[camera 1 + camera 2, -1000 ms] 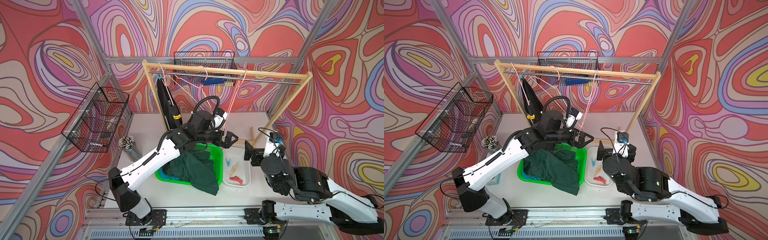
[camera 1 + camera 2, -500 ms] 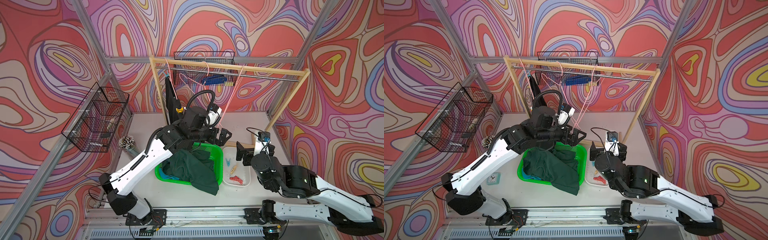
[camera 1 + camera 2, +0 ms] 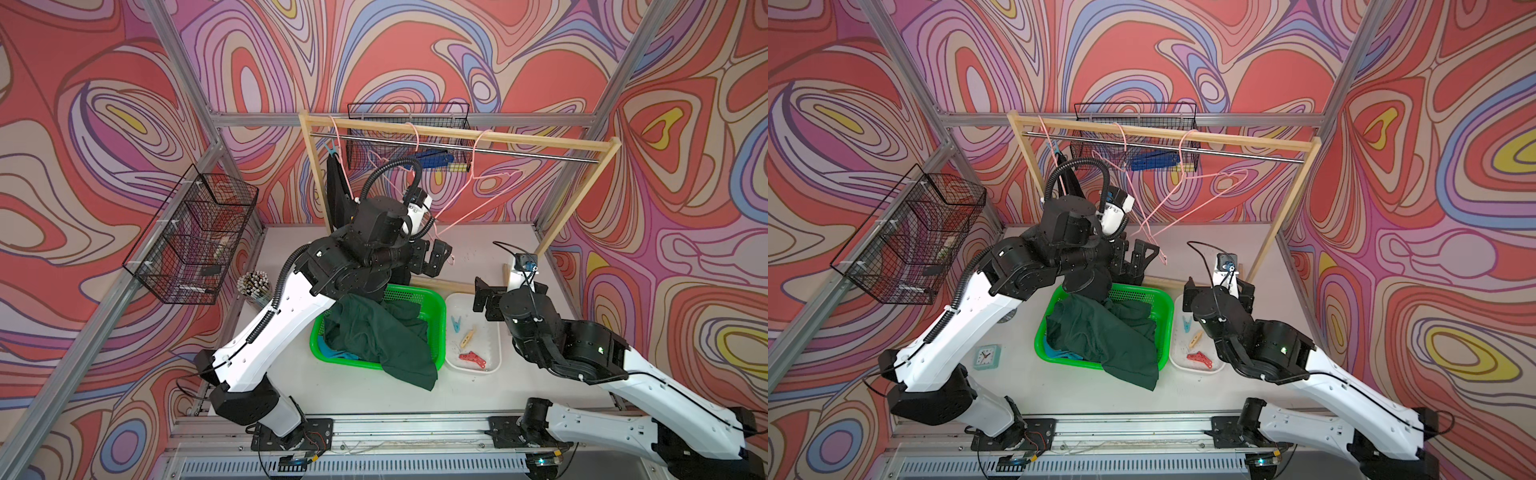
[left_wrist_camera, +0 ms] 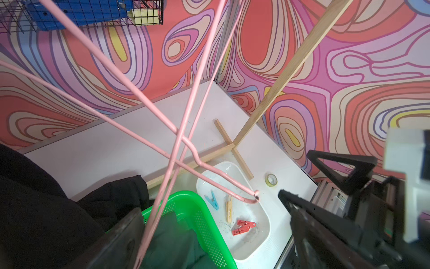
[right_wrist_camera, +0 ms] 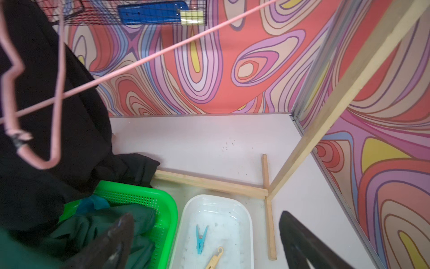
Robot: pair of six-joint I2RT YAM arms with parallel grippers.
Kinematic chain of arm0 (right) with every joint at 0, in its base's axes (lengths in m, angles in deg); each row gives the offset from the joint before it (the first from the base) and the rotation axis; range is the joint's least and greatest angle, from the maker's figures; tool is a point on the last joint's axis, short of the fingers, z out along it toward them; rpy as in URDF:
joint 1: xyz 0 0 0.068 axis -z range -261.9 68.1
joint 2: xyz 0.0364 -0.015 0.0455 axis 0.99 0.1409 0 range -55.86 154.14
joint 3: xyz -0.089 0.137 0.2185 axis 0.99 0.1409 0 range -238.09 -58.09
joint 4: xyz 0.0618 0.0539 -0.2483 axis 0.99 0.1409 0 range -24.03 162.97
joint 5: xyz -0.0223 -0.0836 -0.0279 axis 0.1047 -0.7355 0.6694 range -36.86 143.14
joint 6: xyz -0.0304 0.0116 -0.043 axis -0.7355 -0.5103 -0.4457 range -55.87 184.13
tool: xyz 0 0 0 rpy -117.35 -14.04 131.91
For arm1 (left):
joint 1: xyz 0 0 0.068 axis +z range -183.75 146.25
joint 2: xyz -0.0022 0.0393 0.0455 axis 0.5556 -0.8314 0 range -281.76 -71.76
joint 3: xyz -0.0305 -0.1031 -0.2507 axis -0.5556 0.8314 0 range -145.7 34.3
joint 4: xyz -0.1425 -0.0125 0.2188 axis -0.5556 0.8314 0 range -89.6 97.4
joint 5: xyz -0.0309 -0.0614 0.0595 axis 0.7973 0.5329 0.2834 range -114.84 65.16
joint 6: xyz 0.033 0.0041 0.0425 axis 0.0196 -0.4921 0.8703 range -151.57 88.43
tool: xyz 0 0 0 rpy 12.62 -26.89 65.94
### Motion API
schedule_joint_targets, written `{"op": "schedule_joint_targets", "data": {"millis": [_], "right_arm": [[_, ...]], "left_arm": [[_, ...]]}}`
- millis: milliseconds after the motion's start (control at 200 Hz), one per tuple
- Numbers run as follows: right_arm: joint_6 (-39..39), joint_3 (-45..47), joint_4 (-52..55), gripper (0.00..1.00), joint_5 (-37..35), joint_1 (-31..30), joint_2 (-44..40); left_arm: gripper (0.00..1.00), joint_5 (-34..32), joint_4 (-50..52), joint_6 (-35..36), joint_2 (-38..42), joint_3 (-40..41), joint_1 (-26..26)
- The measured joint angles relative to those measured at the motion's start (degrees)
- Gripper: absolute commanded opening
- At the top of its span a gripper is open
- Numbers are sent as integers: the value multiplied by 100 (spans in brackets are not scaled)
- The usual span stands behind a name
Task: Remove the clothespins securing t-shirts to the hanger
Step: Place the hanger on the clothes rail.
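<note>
A black t-shirt (image 3: 337, 195) hangs on a pink hanger at the rack's left end, with a light blue clothespin (image 3: 331, 148) clipped near its top. A dark green t-shirt (image 3: 382, 336) and a turquoise one (image 3: 332, 352) lie in the green basket (image 3: 434, 305). In the white tray (image 3: 490, 365) lie blue (image 3: 456, 323), beige (image 3: 467, 337) and red (image 3: 471, 359) clothespins. My left gripper (image 3: 432, 259) hovers open behind the basket, beside an empty pink hanger (image 4: 186, 139). Above the tray's far end my right gripper (image 3: 509, 293) is open and holds nothing.
The wooden rack (image 3: 457, 133) spans the back, its foot bars (image 5: 209, 182) on the table behind the tray. Wire baskets hang on the back wall (image 3: 409, 137) and left wall (image 3: 195, 237). A pencil cup (image 3: 254, 284), small clock (image 3: 986, 356) and tape roll (image 4: 271, 179) stand nearby.
Both grippers have shifted a little to the left, the right one coming over the tray's far end. The empty pink hangers have swung. Both stay open.
</note>
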Motion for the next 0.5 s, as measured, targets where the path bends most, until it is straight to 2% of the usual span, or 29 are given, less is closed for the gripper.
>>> {"op": "schedule_joint_targets", "data": {"millis": [336,501], "right_arm": [[-339,-7,-83,98,1895,2232,833],[-533,-4,-188,98,2326,3021,846]], "left_arm": [[100,669,-2,-17,1027,409,0],[100,769,4,13,1519,791,9]]}}
